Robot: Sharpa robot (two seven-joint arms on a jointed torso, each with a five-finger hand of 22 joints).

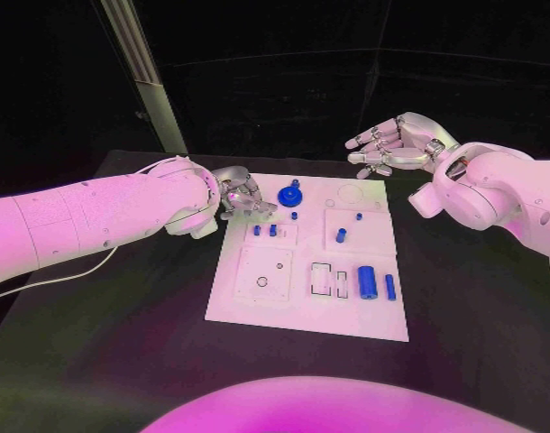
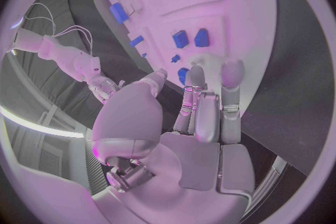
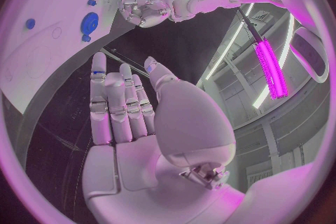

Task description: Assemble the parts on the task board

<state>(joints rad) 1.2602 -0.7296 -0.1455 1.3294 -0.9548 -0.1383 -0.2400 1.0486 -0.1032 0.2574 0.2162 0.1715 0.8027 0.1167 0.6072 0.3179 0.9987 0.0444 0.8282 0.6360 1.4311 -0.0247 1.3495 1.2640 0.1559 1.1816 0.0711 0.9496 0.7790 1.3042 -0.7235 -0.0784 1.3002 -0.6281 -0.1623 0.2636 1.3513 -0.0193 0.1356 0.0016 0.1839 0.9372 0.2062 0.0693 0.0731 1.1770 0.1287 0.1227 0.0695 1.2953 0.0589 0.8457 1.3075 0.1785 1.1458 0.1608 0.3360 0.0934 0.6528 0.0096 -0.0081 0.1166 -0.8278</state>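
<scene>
The left hand [image 1: 239, 197], fingers curled and empty, hovered at the white task board's [image 1: 265, 311] far-left corner beside the round blue part [image 1: 289, 195]; grasping it seemed next. The right hand [image 1: 395, 144] hung spread.

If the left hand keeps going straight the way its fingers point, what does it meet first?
Probably the round blue part at the far end of the white task board: the left hand points toward it from the board's edge. Height above the board is unclear.
</scene>
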